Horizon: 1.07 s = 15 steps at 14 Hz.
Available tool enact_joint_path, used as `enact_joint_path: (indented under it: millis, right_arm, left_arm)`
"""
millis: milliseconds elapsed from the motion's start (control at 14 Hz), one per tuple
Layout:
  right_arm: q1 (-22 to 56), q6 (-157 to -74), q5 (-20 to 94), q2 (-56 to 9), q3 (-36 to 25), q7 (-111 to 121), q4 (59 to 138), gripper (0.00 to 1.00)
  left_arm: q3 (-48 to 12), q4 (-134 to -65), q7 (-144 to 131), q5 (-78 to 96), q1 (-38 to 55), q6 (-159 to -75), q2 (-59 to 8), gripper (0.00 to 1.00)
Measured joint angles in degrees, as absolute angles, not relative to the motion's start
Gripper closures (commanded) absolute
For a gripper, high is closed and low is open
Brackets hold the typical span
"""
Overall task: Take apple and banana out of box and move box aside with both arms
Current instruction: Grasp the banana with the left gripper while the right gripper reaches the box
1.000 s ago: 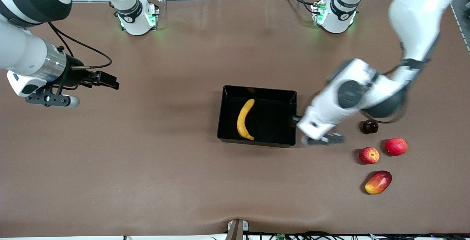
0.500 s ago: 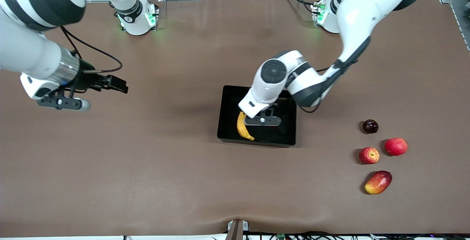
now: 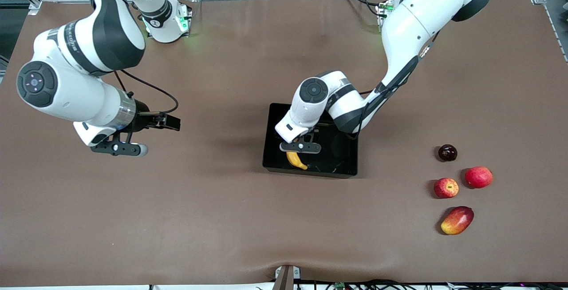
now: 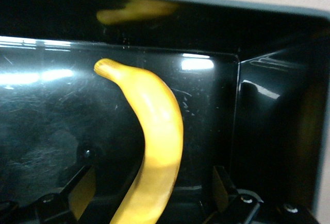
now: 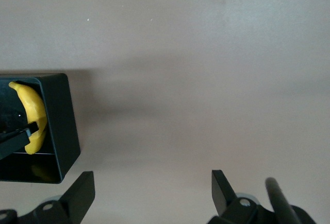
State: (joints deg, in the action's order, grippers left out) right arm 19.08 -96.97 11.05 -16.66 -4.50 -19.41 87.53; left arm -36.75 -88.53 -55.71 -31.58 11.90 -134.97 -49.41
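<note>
Looking into the black tray (image 4: 268, 110), the left wrist view shows the banana (image 4: 157, 147) lying between the left gripper's (image 4: 149, 193) wide-spread fingers (image 4: 82, 190), not clamped; the front view hides most of it under that gripper (image 3: 300, 147) at frame centre. The brown table (image 3: 222, 219) fills the frame, the small apple (image 3: 446, 188) at lower right. The right gripper (image 5: 152, 193) hangs open and empty over bare table at centre left (image 3: 116, 148).

Mango (image 3: 457, 220), red fruit (image 3: 479, 177), dark fruit (image 3: 447, 152)
</note>
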Motion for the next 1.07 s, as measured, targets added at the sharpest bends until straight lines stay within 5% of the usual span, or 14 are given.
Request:
enact_joint_path:
  millis: [357, 714, 929, 1071]
  right_arm:
    - [23.85, -99.37, 11.19, -19.17, -4.44, -25.19, 87.69, 0.00]
    - [24.83, -102.15, 12.63, -21.82, -4.44, -25.39, 88.56, 0.00]
    - [26.05, -105.78, 12.71, -22.19, -4.43, -26.87, 91.06, 0.00]
    - [27.54, -109.07, 12.72, -22.24, -4.42, -29.70, 92.77, 0.00]
  left_arm:
    - [-36.73, -88.55, -55.72, -31.58, 13.46, -135.49, -51.53, 0.06]
    - [-33.07, -88.53, -55.75, -31.62, 16.50, -135.52, -51.95, 0.51]
    - [-31.87, -88.22, -55.63, -31.80, 17.71, -135.56, -51.96, 0.93]
    - [-31.87, -87.86, -55.53, -31.83, 17.88, -135.56, -51.91, 1.00]
